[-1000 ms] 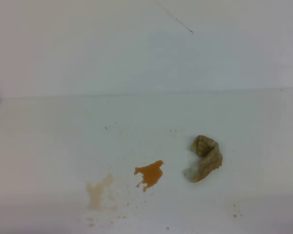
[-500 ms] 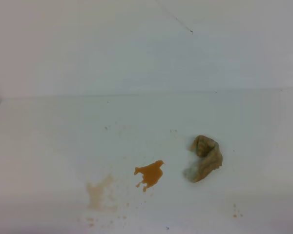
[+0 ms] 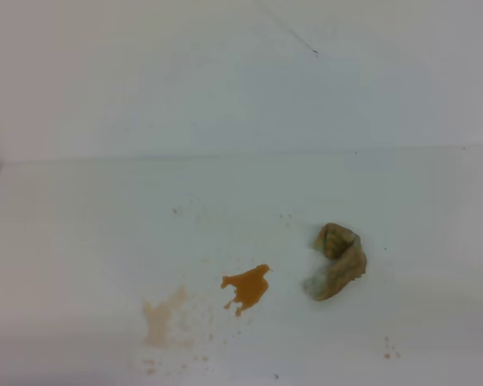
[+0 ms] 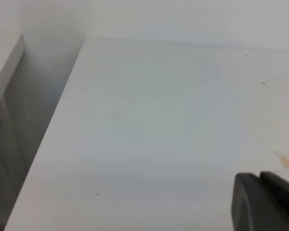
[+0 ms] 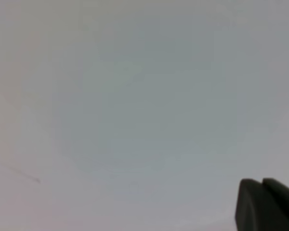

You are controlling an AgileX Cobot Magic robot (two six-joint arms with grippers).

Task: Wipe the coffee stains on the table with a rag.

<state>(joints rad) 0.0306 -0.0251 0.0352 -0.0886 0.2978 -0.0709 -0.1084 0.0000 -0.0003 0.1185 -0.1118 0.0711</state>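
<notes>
Exterior high view: we see the table (image 3: 80, 241) filling the lower half of the frame, its far edge meeting the upright white wall (image 3: 225, 80), which carries a thin dark scratch (image 3: 294, 36) near the top, right of centre. The rag (image 3: 336, 261) lies as a bunched tan-brown wad at centre right of the frame, with a greyish-white patch at its lower left end. Just left of it, but apart, sits the brightest of the coffee stains (image 3: 246, 288), a vivid orange-brown blotch below the middle of the frame. Further to the lower left we note a pale tan smear (image 3: 161, 315) with scattered specks around it, and a few more specks (image 3: 389, 350) at lower right. Nothing touches the rag, and neither arm appears in this view.

Left wrist view: we see bare table surface, its left edge dropping to a darker gap, with faint tan staining along the right border. A dark part of the left gripper (image 4: 265, 202) shows in the lower right corner; we cannot tell how its jaws stand.

Right wrist view: we see almost only plain white surface with a faint dark mark at lower left. A dark part of the right gripper (image 5: 266, 204) occupies the lower right corner; its jaw setting is likewise not discernible.
</notes>
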